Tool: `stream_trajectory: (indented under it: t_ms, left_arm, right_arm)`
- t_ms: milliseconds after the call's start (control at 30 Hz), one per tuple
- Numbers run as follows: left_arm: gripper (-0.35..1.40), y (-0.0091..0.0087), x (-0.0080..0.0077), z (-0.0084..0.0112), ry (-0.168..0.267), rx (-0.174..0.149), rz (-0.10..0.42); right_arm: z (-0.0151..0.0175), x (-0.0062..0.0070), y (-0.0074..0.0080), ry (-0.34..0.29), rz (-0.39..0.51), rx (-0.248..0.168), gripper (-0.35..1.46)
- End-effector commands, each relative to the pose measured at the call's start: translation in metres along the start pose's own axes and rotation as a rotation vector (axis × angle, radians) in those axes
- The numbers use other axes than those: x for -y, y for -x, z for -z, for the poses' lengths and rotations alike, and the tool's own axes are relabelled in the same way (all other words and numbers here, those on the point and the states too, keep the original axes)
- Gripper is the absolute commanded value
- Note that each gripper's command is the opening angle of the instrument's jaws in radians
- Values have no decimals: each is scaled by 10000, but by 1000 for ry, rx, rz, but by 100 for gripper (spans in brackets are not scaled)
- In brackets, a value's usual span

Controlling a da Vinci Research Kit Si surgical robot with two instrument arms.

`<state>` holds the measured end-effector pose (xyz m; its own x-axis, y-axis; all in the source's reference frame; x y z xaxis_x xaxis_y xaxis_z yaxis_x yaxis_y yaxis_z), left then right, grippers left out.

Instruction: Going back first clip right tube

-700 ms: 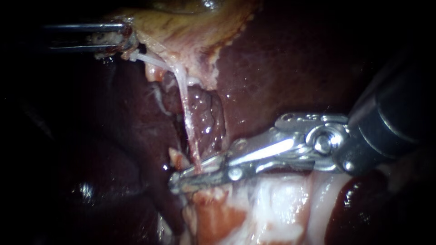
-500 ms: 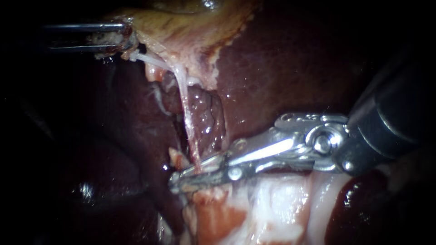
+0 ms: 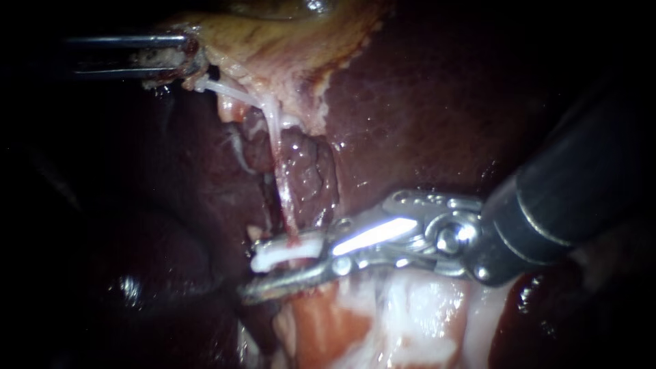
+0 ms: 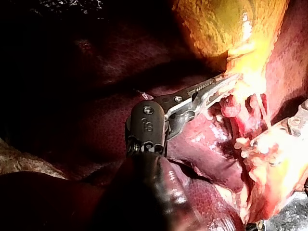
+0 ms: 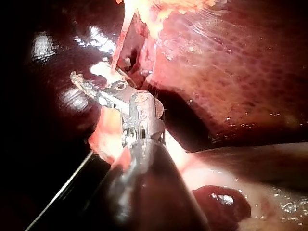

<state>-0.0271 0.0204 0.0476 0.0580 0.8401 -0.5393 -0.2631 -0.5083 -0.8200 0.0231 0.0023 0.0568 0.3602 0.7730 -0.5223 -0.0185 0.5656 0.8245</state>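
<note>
Looking through the endoscope, you can see what changed in the last half second. Your right instrument [image 3: 270, 277] had its end effector closed across the lower end of the tube [image 3: 277, 154]. Now a white clip [image 3: 287, 251] sits bare across that spot. The lower jaw has dropped below the clip with a gap showing, so the jaws read as parted and holding nothing. The wrist has also slid a little leftward over the liver [image 3: 424, 102]. I take this to mean the clip is seated and released, so what remains is the withdrawal. Your left instrument [image 3: 181, 61] has not moved. Its end effector is clamped on the pale edge of the gallbladder [image 3: 273, 41], and the tube runs taut from there down to the clip.

From the left wrist camera, the left jaws lie nearly together on that pale rim, with the yellow gallbladder wall just ahead of them.

From the right wrist camera, the clip shows as a white bar at the foot of the tube, just beside the jaws. Their gap is hard to judge from this angle. Draw back along the shaft line so that the lower jaw clears the clip without dragging it.
</note>
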Motion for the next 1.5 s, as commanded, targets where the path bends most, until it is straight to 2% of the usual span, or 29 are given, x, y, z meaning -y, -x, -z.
stream_trajectory:
  t_ms: [33,167,300,600,867,1133,1233,1500]
  left_arm:
    - [-35,0,0,0,0,0,0]
    - [-35,0,0,-1,0,0,0]
    - [-35,1,0,-1,0,0,0]
    - [-35,1,0,1,0,0,-1]
    - [-35,1,0,1,1,0,-1]
    - [-35,3,3,-2,-1,-1,-2]
    - [-35,9,7,-8,-2,-5,-6]
    - [-35,38,29,-41,-32,19,-24]
  right_arm:
    - [0,-3,0,10,12,-6,50]
    - [4,-14,1,51,75,-20,50]
    - [17,-21,7,85,186,-5,50]
    - [80,-8,25,79,376,1,50]
    - [137,-1,14,109,430,-10,50]
    - [152,2,14,111,444,-11,50]
    - [152,2,14,110,444,-11,50]
    - [154,3,15,109,444,-10,50]
